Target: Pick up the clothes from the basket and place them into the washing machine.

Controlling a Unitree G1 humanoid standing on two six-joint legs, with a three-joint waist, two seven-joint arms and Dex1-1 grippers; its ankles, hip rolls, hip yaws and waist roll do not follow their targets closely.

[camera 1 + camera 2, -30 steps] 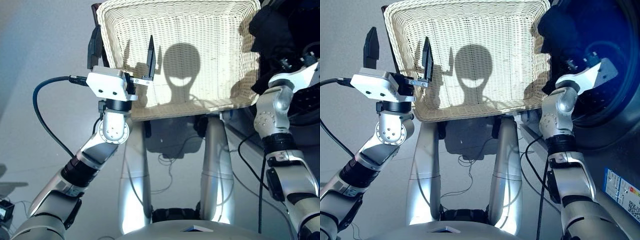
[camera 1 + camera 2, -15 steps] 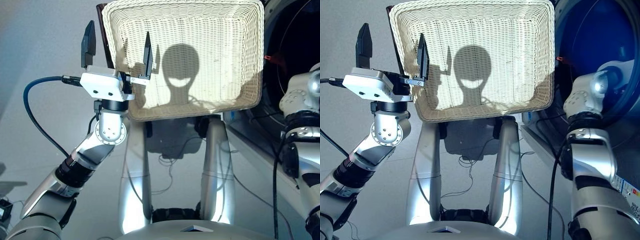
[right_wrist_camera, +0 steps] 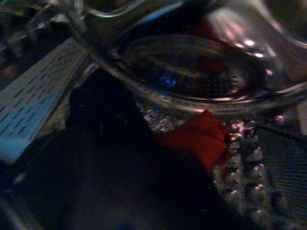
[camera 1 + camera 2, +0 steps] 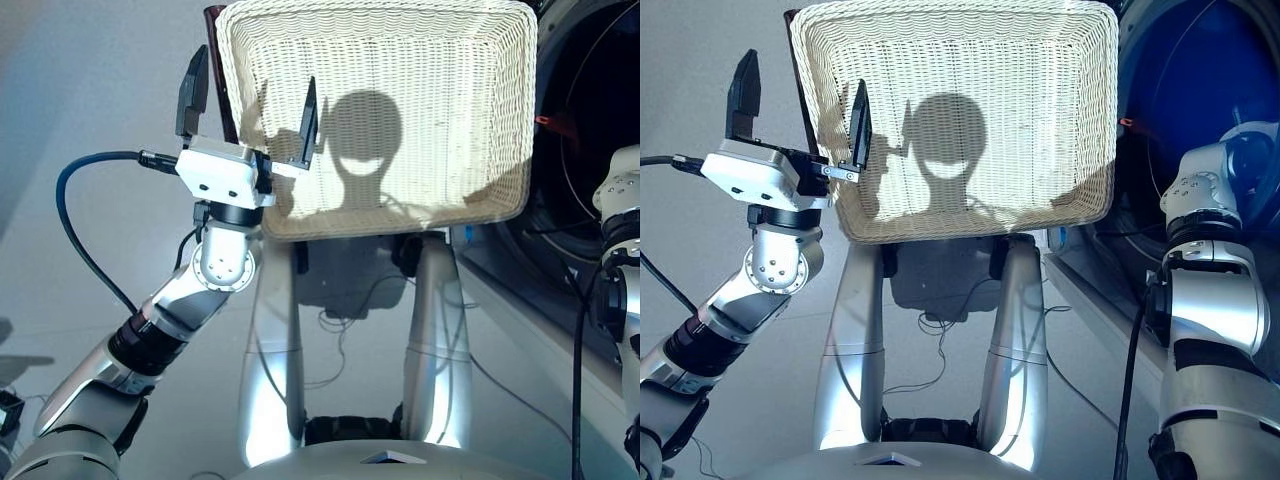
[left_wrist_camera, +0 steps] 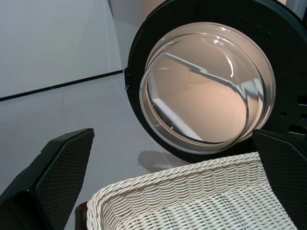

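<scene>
One basket (image 4: 470, 100) with no garment in it, and two garments to be made out inside the washing machine (image 4: 590, 150): one coral-red (image 3: 196, 141) and one dark piece (image 3: 103, 120).

The cream woven basket sits straight ahead with only shadows across its weave, its dark brown edge on the robot's left side. The left gripper (image 4: 250, 100) hovers at that left rim, its two black fingers spread wide apart with nothing between them; its wrist view looks over the basket rim to the one round door (image 5: 206, 86), swung open, clear glass bowl facing out. The right arm reaches into the drum, where the right wrist view shows the coral-red garment lying beside the dark piece on the perforated metal wall; whether the dark cloth is navy or black, and whether that claw is apart or together, cannot be told. A blue cable (image 4: 75, 230) loops off the left arm.
</scene>
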